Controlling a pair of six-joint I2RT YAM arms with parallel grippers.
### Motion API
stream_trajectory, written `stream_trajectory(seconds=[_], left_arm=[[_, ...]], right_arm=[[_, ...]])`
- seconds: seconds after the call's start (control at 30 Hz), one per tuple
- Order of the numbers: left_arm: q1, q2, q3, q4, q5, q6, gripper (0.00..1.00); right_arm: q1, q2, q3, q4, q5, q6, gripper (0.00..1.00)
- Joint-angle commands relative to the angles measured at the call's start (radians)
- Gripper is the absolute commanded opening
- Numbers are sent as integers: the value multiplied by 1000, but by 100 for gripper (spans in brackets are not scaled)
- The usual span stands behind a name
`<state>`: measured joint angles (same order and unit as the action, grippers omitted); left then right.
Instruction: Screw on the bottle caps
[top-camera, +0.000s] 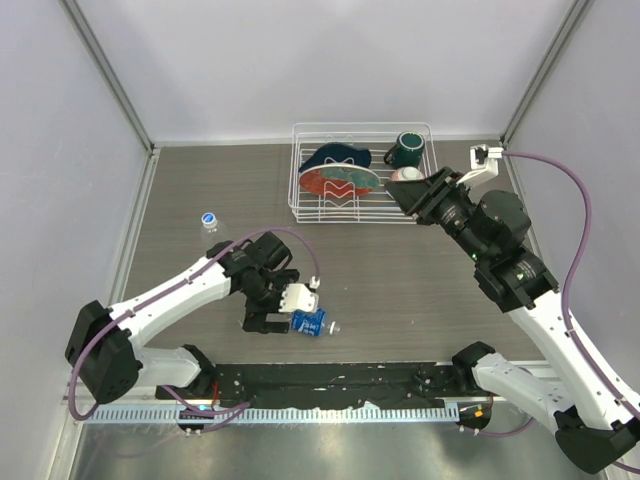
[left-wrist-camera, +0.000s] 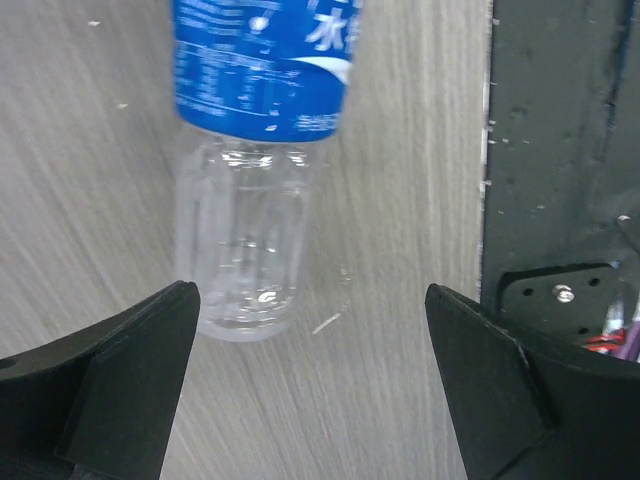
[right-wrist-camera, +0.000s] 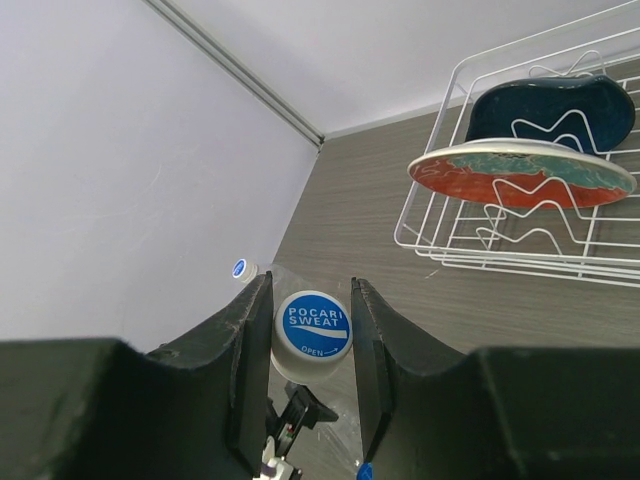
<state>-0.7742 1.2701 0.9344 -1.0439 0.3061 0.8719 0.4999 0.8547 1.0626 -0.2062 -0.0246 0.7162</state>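
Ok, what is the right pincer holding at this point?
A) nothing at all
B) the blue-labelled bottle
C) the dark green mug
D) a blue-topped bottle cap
D: in the right wrist view the right pincer is shut on a blue-topped cap, which sits clamped between its two fingers.

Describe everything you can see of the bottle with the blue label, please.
The labelled bottle is small and made of clear plastic, with a blue wrap label printed in white. It seems empty. It lies on its side on the grey wood-grain table, near the front edge, beside the left arm. The left gripper is open and aimed at its clear end, with one finger on each side, and neither touches it. I cannot tell whether it has a cap on.
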Motion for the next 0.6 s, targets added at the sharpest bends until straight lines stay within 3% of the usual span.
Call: stream_trajectory(seconds=[0.0,0.13,0.57], left_arm=[[42,3,3,117,30,76,100],[53,38,-12,186,18,94,100],[53,72,-84,111,28,222,100]], right_arm=[[-4,0,37,44,-27,-8,7],[-4,-5,25,59,-41,0,6],[-4,7,39,54,-49,-20,6]])
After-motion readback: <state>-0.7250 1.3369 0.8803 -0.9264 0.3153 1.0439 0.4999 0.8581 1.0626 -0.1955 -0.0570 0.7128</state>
